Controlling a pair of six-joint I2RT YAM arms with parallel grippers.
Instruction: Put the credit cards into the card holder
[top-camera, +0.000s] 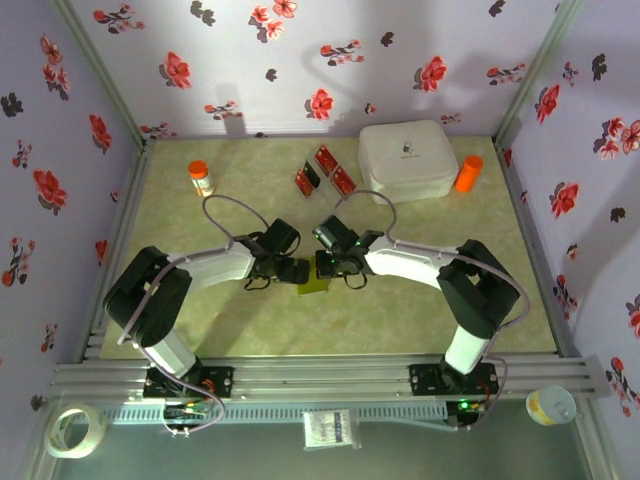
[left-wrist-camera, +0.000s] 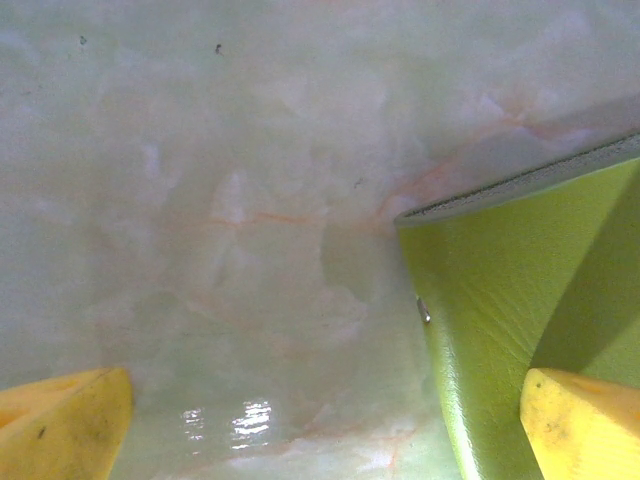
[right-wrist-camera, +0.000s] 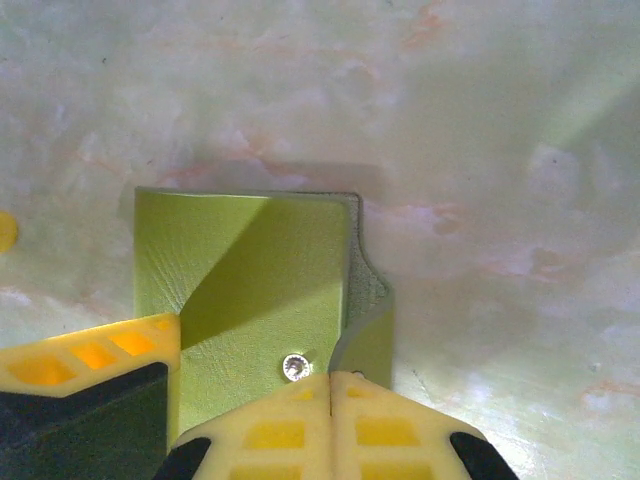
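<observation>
My right fingers (right-wrist-camera: 270, 430) pinch the card holder (right-wrist-camera: 250, 270) by its flap; left fingers (left-wrist-camera: 60, 425) wide open. Three credit cards (top-camera: 325, 158) on bench (top-camera: 450, 300), none loaded.

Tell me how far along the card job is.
Done: nothing; three cards lie by the white box. In hand: right tool shut on the edge of the holder, left tool open, one finger over it. Left: open the holder, load every card.
</observation>
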